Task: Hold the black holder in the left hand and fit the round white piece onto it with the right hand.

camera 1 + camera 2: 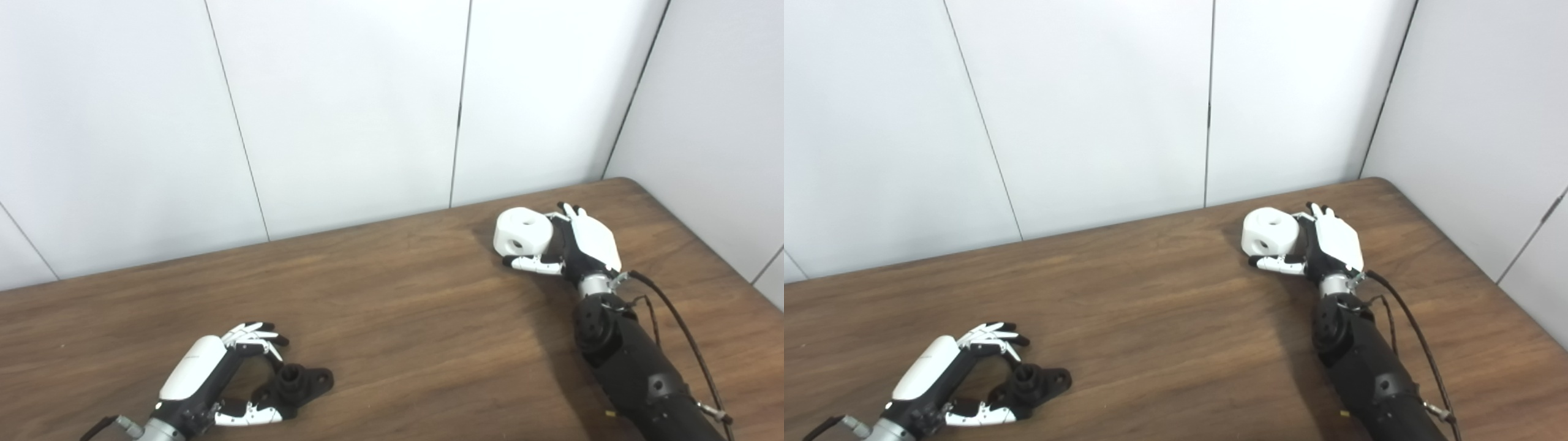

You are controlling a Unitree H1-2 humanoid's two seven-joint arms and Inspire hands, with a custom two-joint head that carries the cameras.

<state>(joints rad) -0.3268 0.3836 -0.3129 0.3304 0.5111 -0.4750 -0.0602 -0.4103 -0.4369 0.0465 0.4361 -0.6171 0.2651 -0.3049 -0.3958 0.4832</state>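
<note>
While white wall panels (343, 110) fill the upper half of the view, a brown wood-grain tabletop (416, 318) takes the lower half, its far right corner rounded at about 2 o'clock.

Right arm (637, 373): black forearm, enters from the bottom edge at 5 o'clock and reaches up toward 2 o'clock. A dark cable (680, 324) loops along its outer side from the wrist.

Right hand (579, 245): white back plate, black palm. Fingers and thumb at the round white piece (522, 231), thumb along its near side, fingers to its right. The piece sits at the hand's left side, a short drum with a hole in its top face and another in its side wall. Whether it rests on the tabletop or is lifted just clear, cannot tell.

Left hand (223, 373): at 7 o'clock, low on the tabletop. Fingers curl over from above, thumb comes in from below, the two narrowed around the near end of the black holder (300, 383). Contact appears at the thumb tip; finger contact is not clear.

Black holder: lies on the tabletop at 7 o'clock, well apart from the white piece. Flat flange with a raised round collar; one small hole shows in its far lobe.
</note>
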